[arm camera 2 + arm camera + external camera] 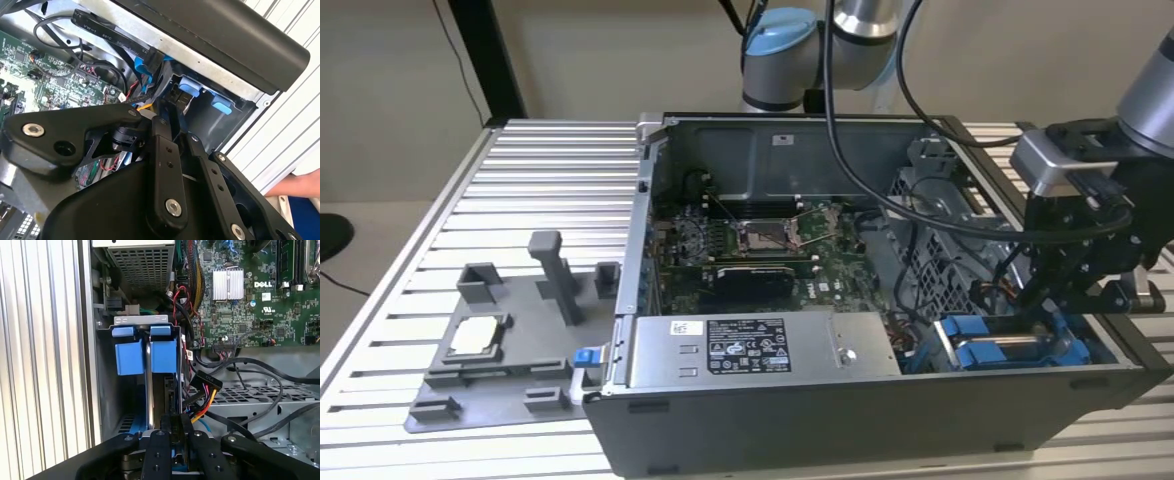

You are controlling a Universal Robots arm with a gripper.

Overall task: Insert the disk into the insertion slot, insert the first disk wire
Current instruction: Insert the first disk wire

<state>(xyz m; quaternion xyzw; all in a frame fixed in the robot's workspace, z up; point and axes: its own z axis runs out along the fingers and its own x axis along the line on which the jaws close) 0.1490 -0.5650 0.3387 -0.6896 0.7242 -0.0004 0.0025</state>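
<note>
The disk (1003,352) lies in the insertion slot (945,362), the drive cage at the case's front corner on the exterior view's right. Its silver face shows between blue bracket tabs (162,355). My gripper (1051,305) hangs right above the cage's back end. In both wrist views its fingers (170,432) stand pressed close together, and nothing shows between them. A black connector with orange, yellow and red wires (206,381) hangs loose beside the cage, a short way from my gripper (176,422). A blue cable (150,65) runs past my gripper (162,112).
The open computer case holds a motherboard (747,240) and a grey power-supply box (747,350). Black cables cross the perforated metal bay (250,400). A grey fixture plate (494,350) sits on the slatted table at the exterior view's left. A person's hand (295,187) rests outside the case.
</note>
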